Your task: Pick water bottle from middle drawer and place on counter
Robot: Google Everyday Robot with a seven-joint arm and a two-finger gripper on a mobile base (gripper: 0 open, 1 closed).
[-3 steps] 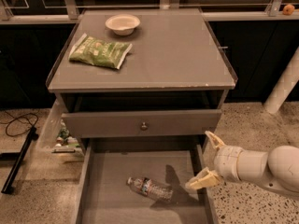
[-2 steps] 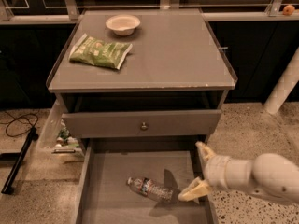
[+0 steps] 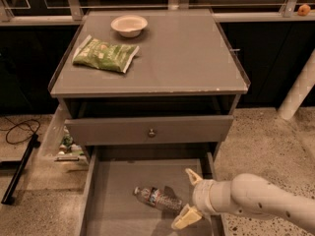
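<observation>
Pincer (image 3: pixel 182 199) nearer water bottle (image 3: pixel 158 199) (wide open)

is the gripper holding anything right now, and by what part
Nothing is held. The gripper hangs over the middle drawer with jaws open at the base end of the water bottle, which lies in the drawer.

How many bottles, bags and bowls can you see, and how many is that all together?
Bottles: 1, the water bottle lying in the middle drawer
Bags: 1, the green bag on the counter
Bowls: 1, the white bowl on the counter
Total: 3
The gripper is open in the drawer, at the bottle's right end.
</observation>
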